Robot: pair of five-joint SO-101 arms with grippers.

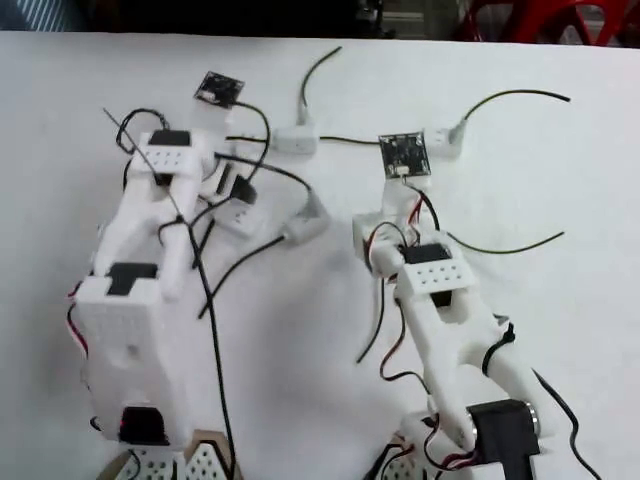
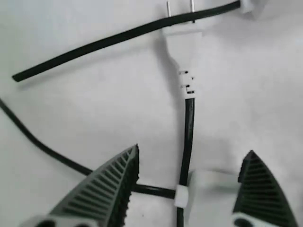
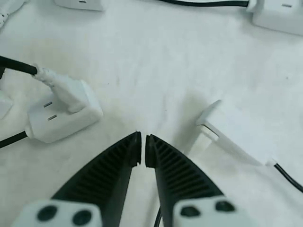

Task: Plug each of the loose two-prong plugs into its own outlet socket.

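Fingers point(image 2: 113, 184) of the left gripper point(image 2: 191, 153) stand spread wide with a white socket block and two black cords between them, one of which runs up the gap to a white two-prong plug point(image 2: 182, 35) lying flat on the table point(image 1: 560, 330), prongs pointing away. That straddle looks deliberate: lined up along the cord, the open gripper could close on the plug body once it is farther forward. Another cord point(image 2: 118, 38) lies across the prongs and would likely snag a lift. The right gripper point(image 3: 143, 142) has its fingers pressed together on nothing and hangs just above the table between an outlet socket point(image 3: 59, 118), slots facing up, and another socket point(image 3: 236, 132) lying on its side; being empty and closed, it seems parked rather than working. A white strain relief point(image 3: 64, 87) rests against the first socket, but I cannot tell whether it is plugged in or merely lying over it. Two more sockets point(image 3: 279, 16) are cut off at the edge, and the side-lying socket's slots are hard to make out.
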